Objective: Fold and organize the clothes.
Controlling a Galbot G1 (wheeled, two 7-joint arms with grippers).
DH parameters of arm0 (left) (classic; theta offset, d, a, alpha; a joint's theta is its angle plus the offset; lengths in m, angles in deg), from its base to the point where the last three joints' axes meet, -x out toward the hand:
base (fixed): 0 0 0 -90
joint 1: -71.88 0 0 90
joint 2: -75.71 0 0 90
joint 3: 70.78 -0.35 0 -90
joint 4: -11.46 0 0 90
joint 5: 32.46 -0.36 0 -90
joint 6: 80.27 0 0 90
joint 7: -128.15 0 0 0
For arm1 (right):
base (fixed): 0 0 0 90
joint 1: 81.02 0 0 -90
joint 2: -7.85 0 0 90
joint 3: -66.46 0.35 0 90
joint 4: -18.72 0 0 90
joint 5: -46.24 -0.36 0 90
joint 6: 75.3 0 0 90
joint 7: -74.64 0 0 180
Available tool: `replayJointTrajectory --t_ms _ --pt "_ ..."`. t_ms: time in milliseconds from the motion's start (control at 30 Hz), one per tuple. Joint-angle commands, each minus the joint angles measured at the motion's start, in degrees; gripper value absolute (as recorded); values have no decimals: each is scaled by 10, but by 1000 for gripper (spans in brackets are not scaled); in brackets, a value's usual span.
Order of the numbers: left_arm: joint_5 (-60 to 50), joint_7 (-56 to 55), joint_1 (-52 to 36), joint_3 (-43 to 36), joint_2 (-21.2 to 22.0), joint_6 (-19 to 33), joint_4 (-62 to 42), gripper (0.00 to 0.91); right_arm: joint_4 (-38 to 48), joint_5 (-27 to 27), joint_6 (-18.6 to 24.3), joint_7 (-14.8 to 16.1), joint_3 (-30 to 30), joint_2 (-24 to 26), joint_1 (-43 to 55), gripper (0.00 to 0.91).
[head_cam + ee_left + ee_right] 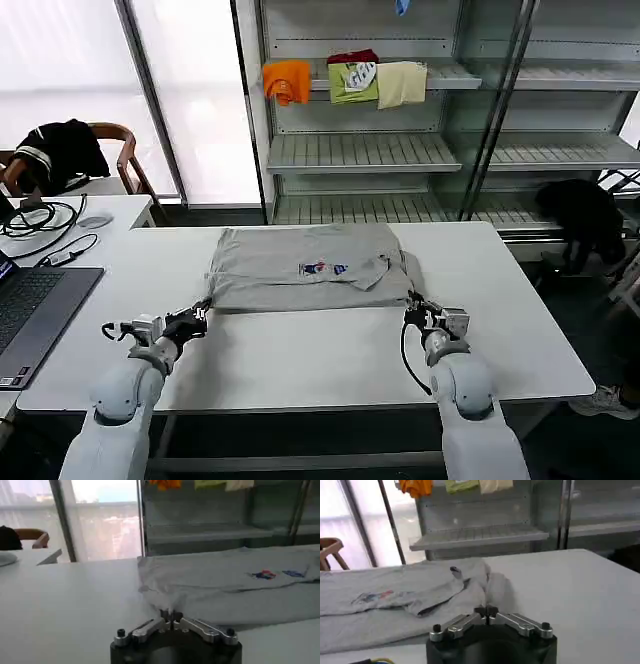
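Note:
A light grey short-sleeved shirt (305,268) lies across the far half of the white table (320,360), sleeves folded in and a small multicolour chest print (324,268) facing up. My left gripper (205,312) is at the shirt's near left corner, shut on the hem. In the left wrist view the cloth (225,590) rises to a pinched peak between that gripper's (170,614) fingertips. At the near right corner my right gripper (412,305) is shut on the hem too. The right wrist view shows the grey fabric (395,605) running into that gripper's (485,611) closed tips.
A laptop (30,310), cables (45,225) and a mouse (95,221) lie on the desk at the left, by a chair (115,140) draped with a black garment. Shelves (360,150) behind hold orange, green and cream folded garments. Another black garment (585,215) lies at the right.

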Motion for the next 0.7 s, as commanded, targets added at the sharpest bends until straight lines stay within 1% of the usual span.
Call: replayJointTrajectory --t_ms 33,100,300,433,533,700 --pt "86 -17 207 81 -39 2 160 0 -168 -21 -1 -27 -2 12 -188 0" --pt "101 -43 263 92 -40 1 195 0 -193 -16 0 -25 3 8 -221 0" --pt "98 -105 322 97 -21 -1 247 0 -229 -6 0 -28 1 20 -273 0" --pt "86 -123 347 87 -8 -1 270 0 -245 4 -1 -32 -5 25 -291 0" --pt "87 -125 362 85 -12 -1 284 0 -252 18 -1 -27 -9 28 -303 0" --pt "87 -133 368 82 -11 -1 301 0 -258 25 -1 -23 -11 33 -316 0"
